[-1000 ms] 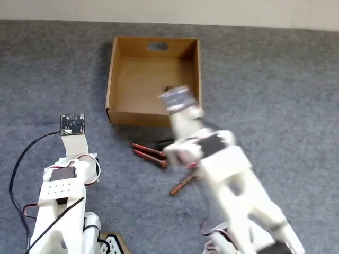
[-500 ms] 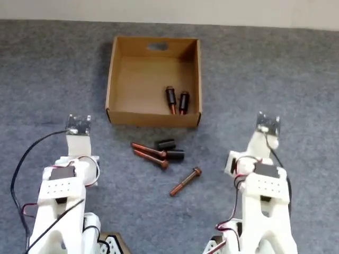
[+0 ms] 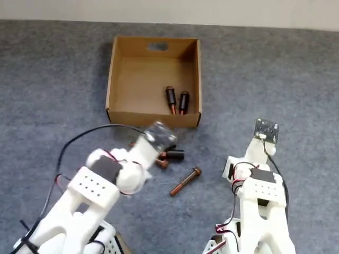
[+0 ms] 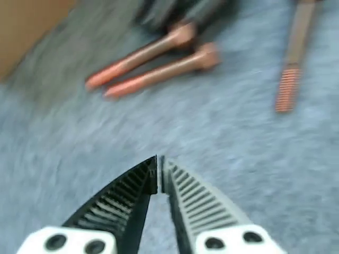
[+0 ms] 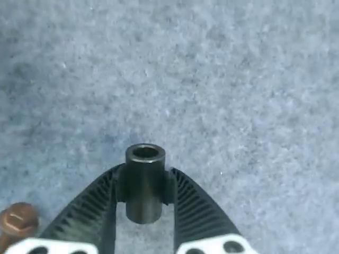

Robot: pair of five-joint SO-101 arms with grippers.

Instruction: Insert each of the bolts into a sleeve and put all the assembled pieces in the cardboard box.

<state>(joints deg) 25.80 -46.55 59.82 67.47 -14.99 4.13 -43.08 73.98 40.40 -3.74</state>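
**Bolt pick-up before insertion.** Two copper-coloured bolts [image 4: 159,73] lie side by side on the grey carpeted desk [image 4: 254,159]. They are just ahead of the left tool [image 4: 159,168], with their heads farther from it and their tapered ends nearer. A third bolt [image 4: 295,53] lies alone, well off to one side of the pair. A loose black sleeve [image 3: 176,155] rests just past the bolt heads.

The left tool is clenched on nothing, with its jaws meeting at the tips above the carpet, short of the pair. The right tool [image 5: 143,177] grasps a black sleeve [image 5: 144,159] across its barrel, with the bore open and pointing away from the wrist. A bolt head [image 5: 16,219] lies on the carpet close beside it. Beyond both tools, the cardboard box [image 3: 153,117] holds two assembled pieces [image 3: 170,98].

**Suggested technique:**
- Part the left jaws fully before descending.
- Because the paired bolts lie so close together, straddle one shank squarely or both may be caught. The solitary bolt is probably the cleaner pick.
- Grip near the head so that the shank stays free to enter the bore.
- Bring the shank in line with the sleeve's axis before pushing.
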